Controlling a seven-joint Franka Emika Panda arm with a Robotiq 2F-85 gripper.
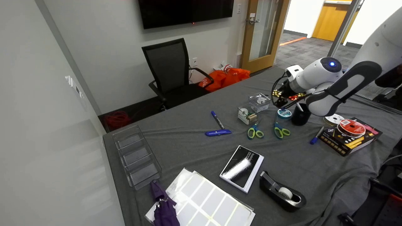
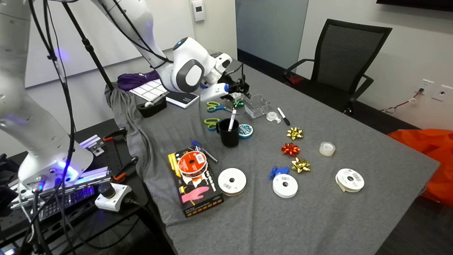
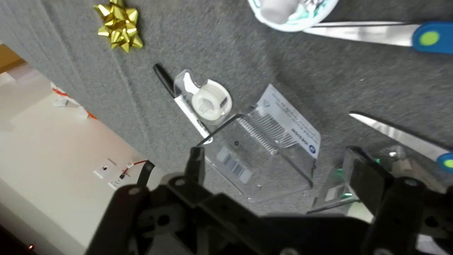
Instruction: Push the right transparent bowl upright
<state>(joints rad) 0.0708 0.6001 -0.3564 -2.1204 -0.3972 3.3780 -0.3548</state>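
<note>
1. In the wrist view, with 12 o'clock at the top, the gripper (image 3: 277, 159) enters from 6 o'clock, its fingers (image 3: 195, 164) set wide apart.
2. The right transparent bowl (image 3: 262, 156) rests on the gray-covered desk (image 2: 311, 219) and shows between those fingers; whether they touch it, or how it is tilted, I cannot tell.
3. In an exterior view, the gripper is just beside the bowl, at 11 o'clock from it.
4. A clear container (image 1: 247, 116) is at 4 o'clock from the bowl in the wrist view, partly hidden by a finger.
5. There, toward half past 10, lies a tape dispenser (image 3: 208, 102), with a white marker (image 3: 183, 105) just beside it.
6. Farther off, toward 10 o'clock, lies a gold bow (image 3: 120, 26).
7. In an exterior view, a black mug (image 2: 228, 138) stands at half past 7 from the bowl, a round teal tin (image 2: 245, 131) just beside it.
</note>
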